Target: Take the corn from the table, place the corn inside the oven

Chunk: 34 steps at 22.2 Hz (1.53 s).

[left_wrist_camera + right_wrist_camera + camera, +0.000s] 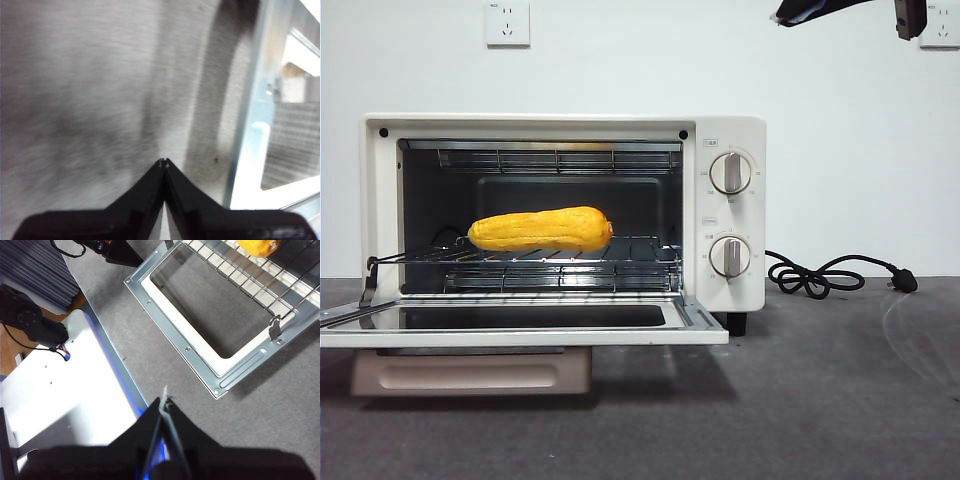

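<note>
The corn (542, 229) lies lengthwise on the wire rack (620, 255) inside the cream-white oven (730, 135), whose door (520, 336) hangs open and flat. In the right wrist view the corn's end (257, 247) shows on the rack above the open door (150, 295). My right gripper (164, 402) is shut and empty, high above the table in front of the door. Over blurred grey table (75, 100), my left gripper (164, 162) is shut on nothing. Two black arm tips (800, 12) show at the front view's top right.
A black power cord (820, 275) with its plug lies on the table (800, 400) right of the oven. The oven's two knobs (730, 172) face front. A white base plate (60, 390) and dark arm hardware (30, 320) sit beside the table edge. A metal frame (250, 125) stands near the left gripper.
</note>
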### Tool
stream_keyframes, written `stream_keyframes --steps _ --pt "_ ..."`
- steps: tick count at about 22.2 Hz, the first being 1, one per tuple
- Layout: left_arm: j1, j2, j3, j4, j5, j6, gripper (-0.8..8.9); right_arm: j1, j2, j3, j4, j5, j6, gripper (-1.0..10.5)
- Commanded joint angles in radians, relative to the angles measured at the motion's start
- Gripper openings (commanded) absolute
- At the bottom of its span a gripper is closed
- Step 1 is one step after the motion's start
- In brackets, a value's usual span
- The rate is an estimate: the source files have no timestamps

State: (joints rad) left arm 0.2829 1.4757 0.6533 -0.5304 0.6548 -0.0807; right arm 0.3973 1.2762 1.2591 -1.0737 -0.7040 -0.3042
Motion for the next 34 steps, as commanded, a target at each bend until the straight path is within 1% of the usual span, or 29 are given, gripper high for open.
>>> stream_keyframes --steps 1,8,12,15,17,22,24,26,29,31,34 --pt "-0.032 0.014 -0.004 0.012 -0.001 -0.007 -0.08 0.001 0.004 0.0 0.005 -0.003 -0.011 -0.1" --pt "-0.101 0.07 -0.004 0.029 -0.004 -0.005 -0.08 0.001 0.004 0.0 0.005 -0.003 -0.011 -0.1" --pt "-0.106 0.133 -0.004 0.019 0.0 0.0 -0.08 0.001 0.004 0.001 0.004 -0.003 -0.011 -0.1" --pt "-0.103 0.179 -0.004 0.006 0.013 0.033 -0.08 0.001 0.004 0.001 0.004 -0.003 -0.011 -0.1" --pt "-0.097 0.18 -0.003 0.001 0.08 0.067 -0.08 0.001 0.004 0.0 0.005 -0.003 -0.011 -0.1" --pt "-0.063 0.173 0.021 -0.003 0.322 0.063 -0.08 0.001 0.004 0.001 0.011 -0.003 -0.011 -0.1" --pt "-0.051 0.155 0.029 -0.003 0.38 0.061 -0.08 0.001 0.004 0.001 0.011 -0.003 -0.011 -0.1" --pt "-0.042 0.132 0.037 -0.004 0.402 0.048 -0.08 0.001 0.004 0.0 0.012 -0.003 -0.011 -0.1" --pt "-0.039 0.091 0.066 -0.008 0.402 0.014 -0.08 0.001 0.004 0.0 0.012 -0.003 -0.011 -0.1" --pt "-0.039 0.059 0.105 -0.026 0.402 -0.006 -0.08 0.001 0.004 0.0 0.012 -0.003 -0.011 -0.1" --pt "-0.039 0.017 0.195 -0.071 0.401 -0.006 -0.08 0.001 0.004 0.0 0.012 -0.003 -0.011 -0.1"
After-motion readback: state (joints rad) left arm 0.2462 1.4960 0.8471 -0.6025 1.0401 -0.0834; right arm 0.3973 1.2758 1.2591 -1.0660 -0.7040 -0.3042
